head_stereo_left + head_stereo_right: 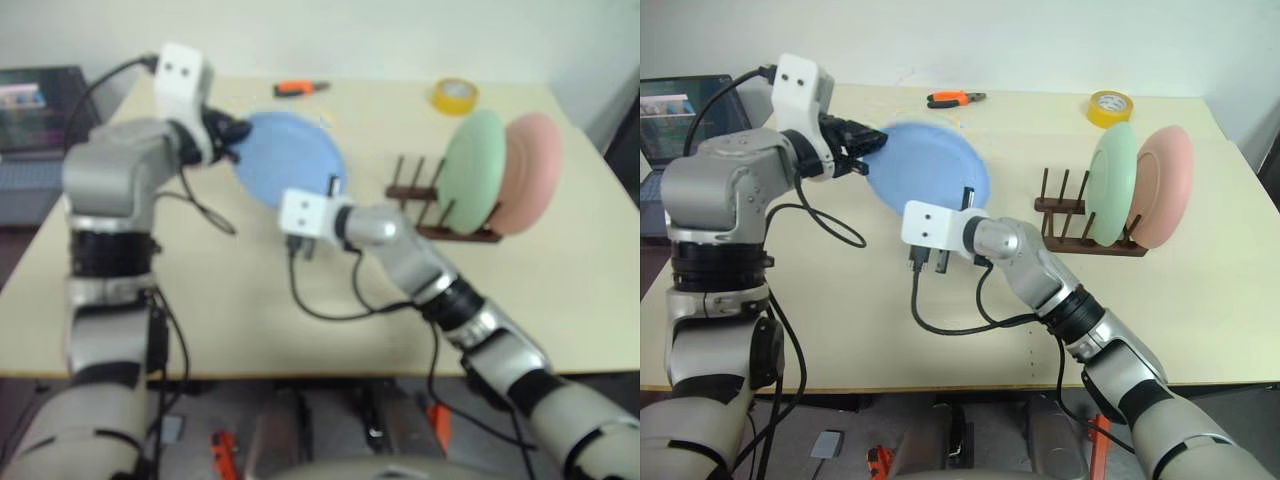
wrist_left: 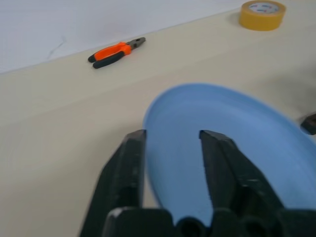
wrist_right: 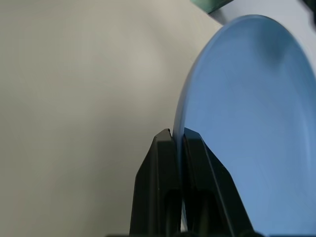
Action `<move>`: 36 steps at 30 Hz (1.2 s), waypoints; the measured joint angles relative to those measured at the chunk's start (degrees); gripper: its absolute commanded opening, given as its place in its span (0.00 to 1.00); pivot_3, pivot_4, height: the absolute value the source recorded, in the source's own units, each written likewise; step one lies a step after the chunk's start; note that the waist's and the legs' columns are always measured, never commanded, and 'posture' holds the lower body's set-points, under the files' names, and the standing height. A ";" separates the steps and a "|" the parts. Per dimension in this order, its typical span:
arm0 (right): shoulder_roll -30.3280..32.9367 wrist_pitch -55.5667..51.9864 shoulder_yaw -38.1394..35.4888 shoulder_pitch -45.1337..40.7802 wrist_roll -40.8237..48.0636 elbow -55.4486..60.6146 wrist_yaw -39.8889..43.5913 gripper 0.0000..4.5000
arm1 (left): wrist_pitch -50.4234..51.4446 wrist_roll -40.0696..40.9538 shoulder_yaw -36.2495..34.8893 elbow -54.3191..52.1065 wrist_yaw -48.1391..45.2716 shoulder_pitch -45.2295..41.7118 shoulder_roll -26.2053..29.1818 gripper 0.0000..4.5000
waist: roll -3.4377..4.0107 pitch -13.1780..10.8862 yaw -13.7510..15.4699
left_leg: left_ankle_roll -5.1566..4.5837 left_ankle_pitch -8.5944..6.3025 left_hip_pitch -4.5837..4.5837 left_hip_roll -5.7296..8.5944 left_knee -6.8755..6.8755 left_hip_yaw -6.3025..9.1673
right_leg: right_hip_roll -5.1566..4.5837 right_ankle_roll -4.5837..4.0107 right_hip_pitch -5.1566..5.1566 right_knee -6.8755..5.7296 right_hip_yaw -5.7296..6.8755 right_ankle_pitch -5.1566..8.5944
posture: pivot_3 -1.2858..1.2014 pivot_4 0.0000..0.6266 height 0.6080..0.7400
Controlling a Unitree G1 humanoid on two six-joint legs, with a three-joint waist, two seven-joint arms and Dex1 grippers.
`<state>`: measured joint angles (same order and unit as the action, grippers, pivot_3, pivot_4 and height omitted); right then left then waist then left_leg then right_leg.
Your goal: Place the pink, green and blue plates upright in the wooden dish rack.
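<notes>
**Two Plates Racked, Blue Plate in Hand-Over**

Two of the three plates, the green plate point(image 1: 1112, 182) and the pink plate point(image 1: 1165, 185), stood upright side by side at one end of the wooden dish rack point(image 1: 1065, 215), with bare pegs free at the other end. The blue plate point(image 1: 930, 175) was held above the table point(image 1: 840, 290), tilted on edge, between both arms.

The right gripper point(image 3: 177, 136) was closed tight on the plate's rim, the thin edge pinched between its two fingers. The left gripper point(image 2: 170, 136) stood partly open, its fingers straddling the opposite rim without pinching it.

Risk assessment: the plate hung from a single narrow edge grip. A smooth matte rim could have pivoted or slid between the fingers during the swing toward the rack. The left fingers, near the rim, could have snagged it on withdrawal. An insertion angled off the peg gap could have knocked the green plate over.
</notes>
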<state>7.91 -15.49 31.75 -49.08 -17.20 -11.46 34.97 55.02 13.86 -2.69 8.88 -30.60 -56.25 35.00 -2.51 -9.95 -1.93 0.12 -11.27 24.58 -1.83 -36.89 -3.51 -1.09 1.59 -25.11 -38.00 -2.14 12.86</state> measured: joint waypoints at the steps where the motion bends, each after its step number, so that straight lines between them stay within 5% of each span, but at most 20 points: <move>1: 0.00 0.00 -0.01 0.08 0.00 0.00 0.00 0.00 | -0.02 0.00 0.00 0.00 -0.14 0.00 0.12 0.71 | 0.00 0.00 -0.03 | 0.00 0.00 0.00 0.00 0.00 0.00 | 0.00 0.00 0.00 0.00 -0.01 0.00 | 0.52 0.24 1.00; 5: -0.02 0.00 -0.04 0.21 0.07 0.00 0.01 0.00 | -0.09 0.30 -0.03 0.00 -1.29 0.01 1.28 1.00 | 0.00 0.00 -0.08 | 0.00 0.00 0.00 0.00 0.00 0.01 | 0.02 0.00 -0.01 0.00 0.01 0.00 | 0.52 0.24 1.00; 12: 0.07 -0.09 -1.32 0.90 0.76 0.33 0.16 0.00 | -7.44 5.97 -9.77 -0.95 -9.57 1.82 10.00 1.00 | 0.01 -0.01 -1.09 | 0.01 0.00 0.00 -0.08 0.09 -0.03 | 0.00 -0.06 -0.07 0.02 -0.02 0.03 | 0.52 0.24 1.00; 20: -1.28 -5.61 -13.76 -0.30 12.95 5.15 3.07 0.00 | -20.85 15.25 -22.01 -7.19 -25.20 18.20 15.17 1.00 | -0.01 0.00 -0.98 | 0.04 0.01 0.00 -0.14 0.06 0.04 | -0.08 -0.14 -0.02 0.00 0.12 0.07 | 0.52 0.24 1.00; 28: -3.59 -22.52 -30.44 -9.68 31.82 13.87 1.53 0.00 | -25.31 15.87 -18.65 -15.42 -29.25 31.04 14.49 1.00 | -0.07 0.04 -0.18 | 0.05 0.01 0.00 -0.35 0.06 0.02 | -0.20 -0.49 0.00 0.05 0.14 0.16 | 0.52 0.24 1.00; 36: 4.05 -42.92 -45.35 -13.22 45.95 14.57 -4.12 0.00 | -25.34 17.78 -14.85 -20.54 -29.06 30.58 14.20 1.00 | 0.01 -0.01 0.11 | 0.05 0.01 0.01 -0.49 0.18 -0.05 | -0.07 -0.82 -0.06 0.09 0.07 0.25 | 0.52 0.24 1.00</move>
<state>11.96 -58.41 -13.60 -62.31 28.75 3.11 30.85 29.67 31.64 -17.54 -11.66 -59.66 -25.67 49.20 -2.51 -9.96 -1.82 0.17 -11.26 24.58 -2.32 -36.71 -3.56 -1.16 0.76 -25.16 -37.90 -2.07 13.11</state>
